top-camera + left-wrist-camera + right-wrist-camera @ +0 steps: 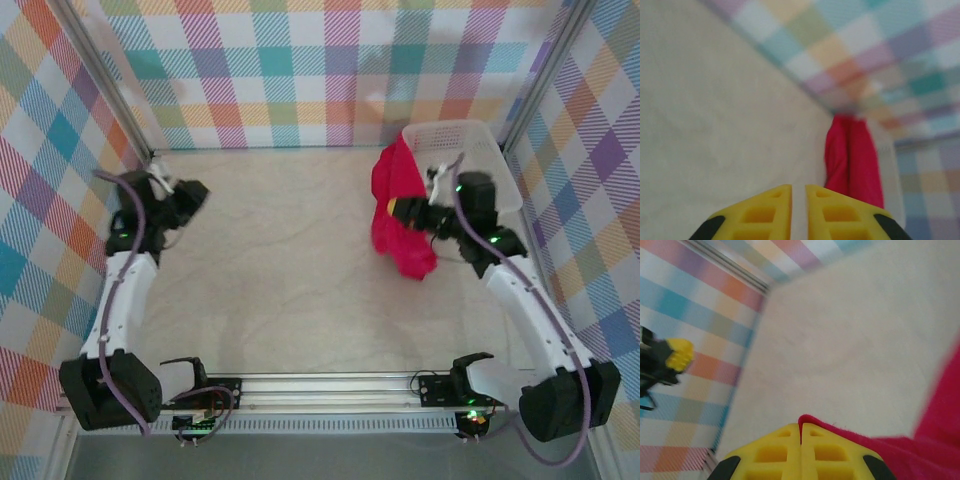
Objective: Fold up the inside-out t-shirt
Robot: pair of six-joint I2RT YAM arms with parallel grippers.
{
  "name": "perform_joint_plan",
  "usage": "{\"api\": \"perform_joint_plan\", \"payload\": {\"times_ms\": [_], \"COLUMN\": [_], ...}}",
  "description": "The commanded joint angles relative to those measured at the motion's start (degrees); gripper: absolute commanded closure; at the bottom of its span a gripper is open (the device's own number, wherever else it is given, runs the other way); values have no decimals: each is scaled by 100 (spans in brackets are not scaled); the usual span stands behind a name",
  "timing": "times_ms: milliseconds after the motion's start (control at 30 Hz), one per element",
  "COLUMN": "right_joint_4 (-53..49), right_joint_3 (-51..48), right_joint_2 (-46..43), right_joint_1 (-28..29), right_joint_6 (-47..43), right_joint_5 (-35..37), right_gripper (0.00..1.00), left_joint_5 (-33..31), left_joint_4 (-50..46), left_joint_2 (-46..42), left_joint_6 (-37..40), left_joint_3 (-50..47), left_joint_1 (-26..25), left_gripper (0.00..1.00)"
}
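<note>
**A:** Top view, first entry?

**B:** Inside-out t-shirt (393,195): red, bunched, hanging against the left rim of the white basket (485,135). Right gripper (402,208): just left of the basket, clamped on the cloth. Left gripper (196,196): well left of the basket, above the table (290,270).

**A:** Left wrist?

**B:** Yellow fingers (767,210) a narrow slit apart, nothing between them. The t-shirt (852,160) is a red column ahead.

**A:** Right wrist?

**B:** Fingers (772,452) pressed together, with red fabric (920,450) pinched at the tips.
</note>
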Motion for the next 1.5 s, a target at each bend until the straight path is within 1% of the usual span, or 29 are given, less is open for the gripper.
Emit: {"api": "perform_joint_plan", "payload": {"times_ms": [0, 67, 133, 167, 233, 300, 333, 400, 467, 533, 633, 733, 800, 933, 967, 1000, 1033, 1100, 1167, 1233, 1267, 1333, 1367, 1400, 1467], "right_joint_4": [458, 206, -76, -315, -1003, -1535, -1677, -1838, -2118, -2144, -2022, -1945, -1809, -1718, -1727, -1745, -1772, -1807, -1919, -1972, -1990, -1988, -1978, -1985, -2041], "right_joint_3": [-665, -931, -1047, -1035, -956, -926, -921, -892, -769, -758, -795, -746, -752, -664, -624, -579, -512, -417, -302, -212, -165, -112, -96, -70, -49], "right_joint_2": [-495, -688, -893, -1007, -1367, -1793, -2044, -2433, -2685, -2881, -2940, -2858, -2816, -2603, -2549, -2497, -2455, -2379, -2277, -2212, -2198, -2211, -2230, -2256, -2315], "right_joint_1": [38, 9, -59, -81, -276, -615, -815, -1025, -1062, -1067, -1063, -1065, -1062, -1061, -1065, -1068, -1068, -1063, -1063, -1062, -1068, -1067, -1067, -1062, -1059], "right_joint_6": [172, 162, 205, 292, 626, 973, 1099, 1272, 1424, 1468, 1470, 1376, 1270, 1233, 1246, 1255, 1262, 1259, 1285, 1279, 1268, 1277, 1282, 1300, 1338], "right_joint_5": [528, 1033, 1554, 2014, 3153, 3830, 3989, 4340, 4959, 5381, 5690, 5995, 6055, 5850, 5747, 5662, 5530, 5320, 5132, 5000, 4960, 4866, 4795, 4723, 4609], "right_gripper": [100, 100, 100, 100, 100, 100, 100, 100, 100, 100, 100, 100, 100, 100, 100, 100, 100, 100, 100, 100, 100, 100, 100, 100, 100], "left_joint_5": [-414, -539, -644, -669, -717, -696, -669, -630, -537, -396, -107, -69, -107, -368, -440, -490, -556, -588, -677, -739, -774, -870, -911, -921, -962], "left_joint_4": [724, 997, 1218, 1253, 1135, 984, 906, 789, 723, 694, 671, 481, 246, -350, -450, -451, -367, 216, 450, 453, 374, 197, 149, 163, 269], "left_joint_2": [361, 841, 1450, 1733, 2383, 2958, 3228, 3733, 4258, 4786, 5668, 6615, 7299, 8779, 9167, 9467, 9745, 10009, 10192, 10297, 10337, 10406, 10455, 10480, 10533], "left_joint_6": [141, 68, -31, -48, -14, -4, -7, 5, -2, -42, -191, -308, -412, -607, -691, -794, -953, -1333, -1472, -1471, -1451, -1389, -1387, -1408, -1512], "left_joint_3": [-415, -522, -411, -275, 216, 751, 1061, 1657, 2320, 2957, 4015, 5268, 6264, 8740, 9340, 9795, 10127, 10169, 10167, 10162, 10167, 10158, 10159, 10159, 10159], "left_joint_1": [-877, -1406, -1893, -2081, -2423, -2622, -2706, -2822, -2921, -3016, -3190, -3351, -3400, -3429, -3429, -3421, -3423, -3431, -3496, -3588, -3635, -3699, -3717, -3719, -3736], "left_gripper": [80, 77, 74, 71, 70, 69, 68, 66, 64, 62, 60, 58, 57, 44, 39, 36, 35, 34, 37, 40, 44, 55, 65, 72, 78]}}
